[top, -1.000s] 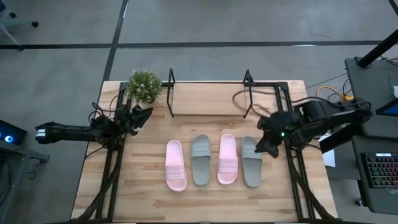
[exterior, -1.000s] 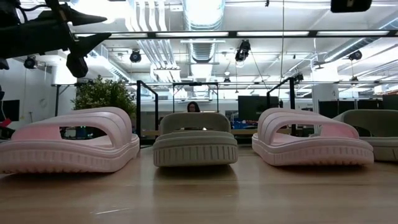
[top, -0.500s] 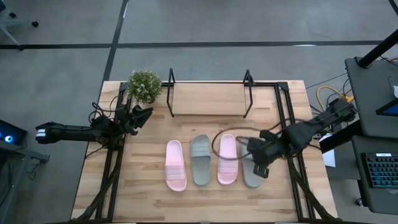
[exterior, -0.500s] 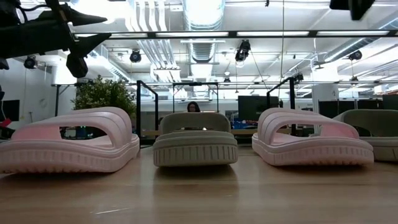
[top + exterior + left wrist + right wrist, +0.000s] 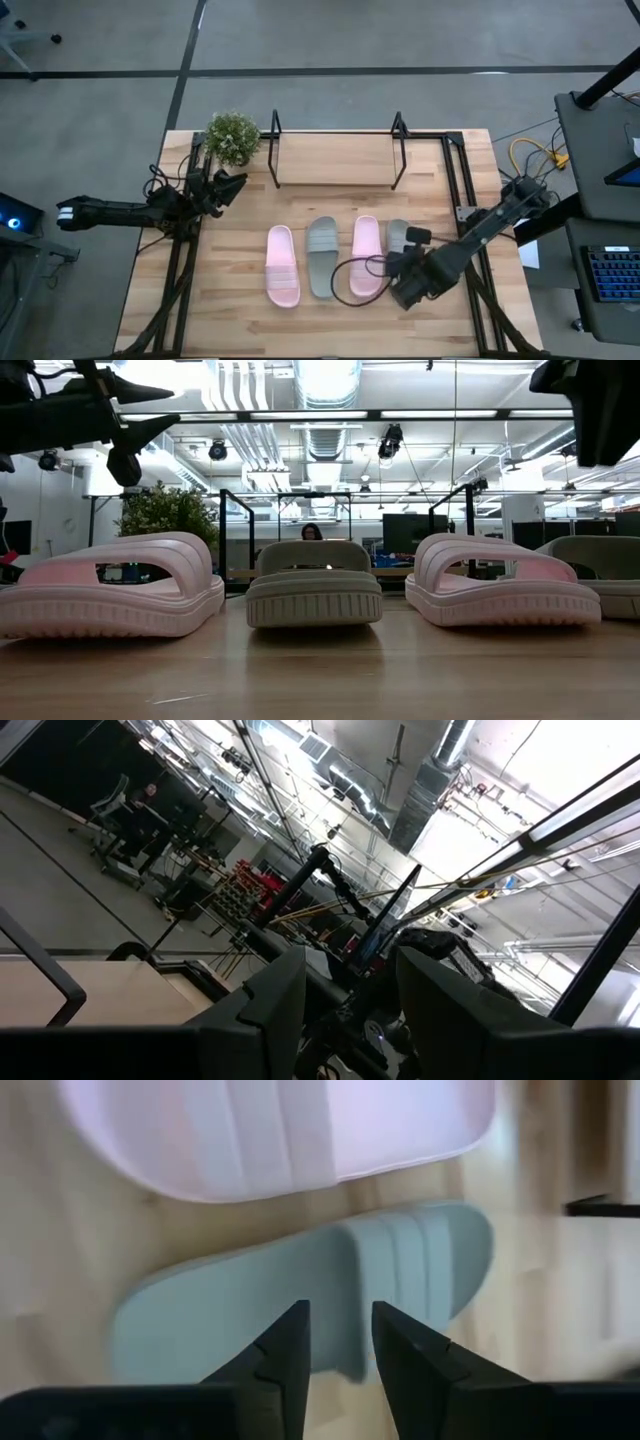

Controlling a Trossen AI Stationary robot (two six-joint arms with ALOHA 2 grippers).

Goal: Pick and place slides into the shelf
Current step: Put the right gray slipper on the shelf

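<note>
The right tool (image 5: 400, 285) has come a long way in the last second. Before, it was higher up near the right end of the row; now it hangs over the heel end of the grey slide (image 5: 397, 240) at the right end of the row. In the right wrist view this slide (image 5: 300, 1310) lies directly ahead of the two fingers (image 5: 285, 1355), with a pink slide (image 5: 280, 1130) just beyond it. The fingers stand a little apart and nothing is between them, so the tool is released, though its gap has become narrower during the move. No slide has changed its place. This suggests that the right arm is only starting its first pick and that the whole task is yet to be done.

The left tool (image 5: 228, 185) waits as before beside the potted plant (image 5: 232, 136), pointing toward the shelf. Its fingers (image 5: 270, 1000) are apart and hold nothing.

The count: four slides lie on the desk (image 5: 220, 320), two pink and two grey, in one row. From the right tool outward they are the grey one under it, a pink slide (image 5: 366, 255) touching or nearly touching that one, a second grey slide (image 5: 322, 257), then a second pink slide (image 5: 282, 265) farthest away. There is one shelf, beyond the row from the right tool, and it carries no slide yet.
</note>
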